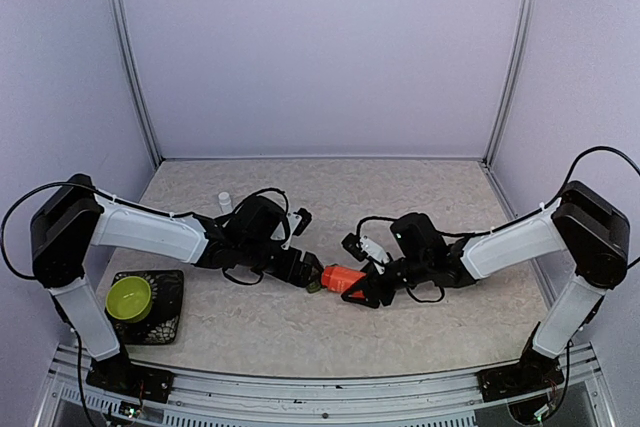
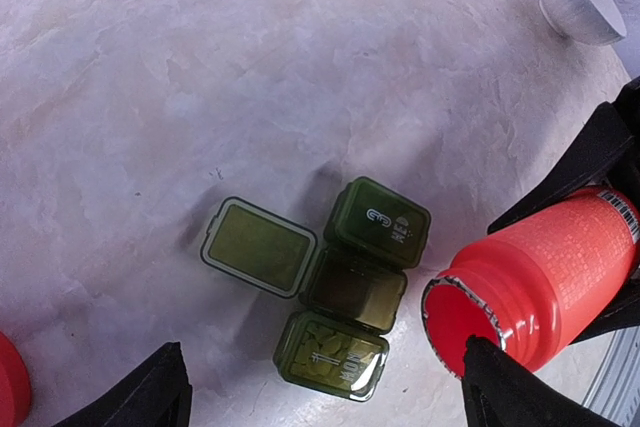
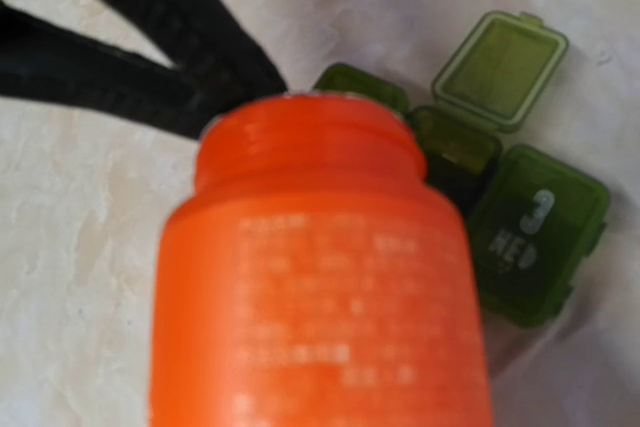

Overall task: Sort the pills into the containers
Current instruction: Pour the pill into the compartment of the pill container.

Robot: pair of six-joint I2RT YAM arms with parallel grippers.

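- Surface: pale and mottled, enclosed by plain walls on three sides
- Left arm: reaches from the near left corner towards the middle of the surface. The left claw is spread wide and grips nothing. Its two black fingers stand on either side of the pill box without touching it
- Right arm: reaches from the near right corner towards the middle. The right claw is clamped on the body of the orange bottle
- Black tray: lies in the near left corner and carries a lime-green bowl
- Orange bottle: uncapped and tipped almost level, its open mouth just beside the pill box. The mouth is not over a cell
- Pill box: three dark green cells in a row, near the middle of the surface, slightly towards the near edge. The middle cell is open, its lid folded flat to one side. Both end cells are closed
- Small white bottle: stands upright towards the far left, well apart from the box
- Pills: too small to make out in any view
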